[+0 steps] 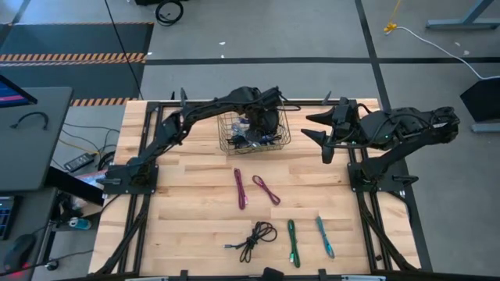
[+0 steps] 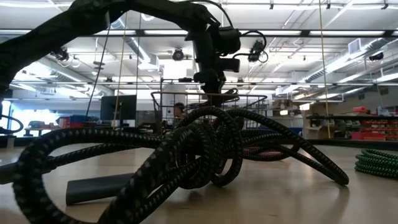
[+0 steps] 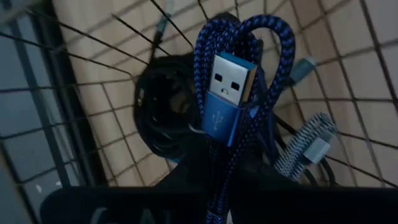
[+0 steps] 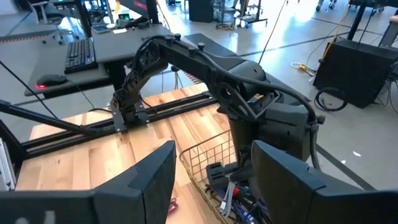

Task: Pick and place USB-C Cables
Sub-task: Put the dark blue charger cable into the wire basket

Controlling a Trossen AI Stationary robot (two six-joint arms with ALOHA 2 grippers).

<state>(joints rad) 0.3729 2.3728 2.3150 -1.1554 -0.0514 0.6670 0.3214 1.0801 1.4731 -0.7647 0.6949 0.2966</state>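
Over the wire basket (image 1: 234, 133) at the worktop's (image 1: 187, 203) far edge, the left pincer (image 1: 263, 123) is gripping a blue braided cable (image 3: 233, 93), its USB plug facing out. Purple (image 1: 241, 189), magenta (image 1: 266, 190), black (image 1: 256, 239), green (image 1: 292, 242) and teal (image 1: 324, 236) cables are lying nearer. Beside the basket, the right pincer (image 1: 316, 133) is hanging wide.

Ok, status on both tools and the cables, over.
Left tool in the wire basket, shut on a blue cable. Right tool open, waiting beside the basket. Five cables laid out on the table. Nothing blocking.
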